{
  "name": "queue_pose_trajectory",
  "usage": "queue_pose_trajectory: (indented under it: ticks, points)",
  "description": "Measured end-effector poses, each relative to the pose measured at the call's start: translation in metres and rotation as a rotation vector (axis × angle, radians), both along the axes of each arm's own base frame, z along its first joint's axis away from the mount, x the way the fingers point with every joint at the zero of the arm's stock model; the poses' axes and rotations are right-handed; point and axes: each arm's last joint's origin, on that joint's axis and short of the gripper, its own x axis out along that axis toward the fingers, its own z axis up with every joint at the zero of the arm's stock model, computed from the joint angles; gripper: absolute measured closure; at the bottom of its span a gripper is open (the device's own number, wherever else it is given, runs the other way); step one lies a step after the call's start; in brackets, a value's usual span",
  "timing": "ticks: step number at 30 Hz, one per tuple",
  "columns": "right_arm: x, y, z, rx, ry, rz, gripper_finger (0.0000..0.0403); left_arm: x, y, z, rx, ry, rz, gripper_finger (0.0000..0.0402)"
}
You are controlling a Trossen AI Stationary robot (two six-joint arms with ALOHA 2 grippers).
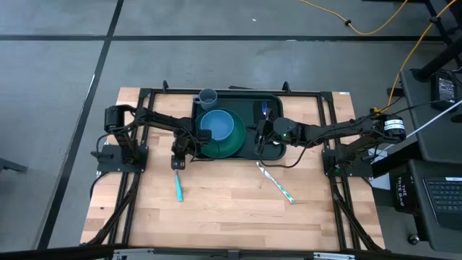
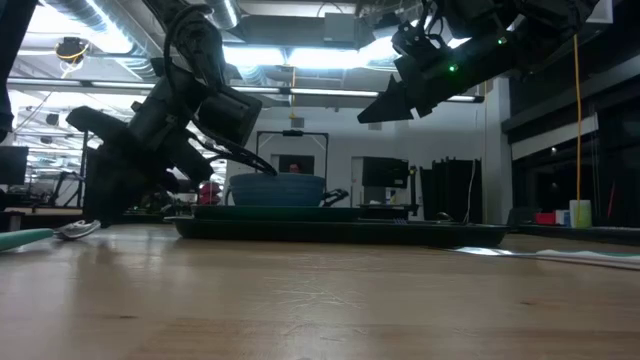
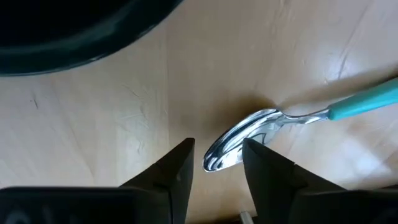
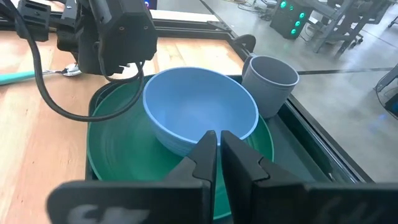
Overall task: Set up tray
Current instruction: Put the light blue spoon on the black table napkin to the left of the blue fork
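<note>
The tray (image 1: 267, 148) lies at the far edge of the worktop (image 1: 231, 209), about in the middle betw. the two side edges. Its long axis runs left-right, parallel to the far edge; short sides face the arms' bases. On its left half sits a round green plate (image 1: 234, 144) w. a blue bowl (image 1: 220, 124) on it. A grey cup (image 1: 208, 96) stands upright in the tray's far left corner, just beside the bowl. A fork lies in the right half near the far rim.

Left gripper (image 3: 217, 165) is low over the wood just off the tray's near left corner, fingers (image 3: 177, 168) apart, w. the bowl of a teal-handled spoon (image 3: 261, 127) betw. them, not clamped. The spoon lies flat on the wood.

Right gripper (image 4: 219, 155) hangs above the tray's right half, fingers together, holding nothing.

Another teal-handled utensil (image 1: 276, 182) lies on the wood near the tray's near right corner, at a diagonal.
</note>
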Motion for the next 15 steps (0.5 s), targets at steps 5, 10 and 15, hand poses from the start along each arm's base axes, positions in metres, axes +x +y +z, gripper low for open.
queue_pose_trajectory:
  ticks: [5,10,15]
  points:
    - [0.0,0.0,0.0,0.0,0.0,0.0,0.0375,-0.001,0.0,-0.001,-0.008,-0.002,-0.013,0.0272]
    - [0.0,0.0,0.0,0.0,0.0,0.0,0.0375,-0.014,-0.005,-0.012,-0.051,0.042,-0.052,0.0279]
    - [0.0,0.0,0.0,0.0,0.0,0.0,0.0375,-0.017,-0.005,-0.014,-0.05,0.057,-0.04,0.0284]
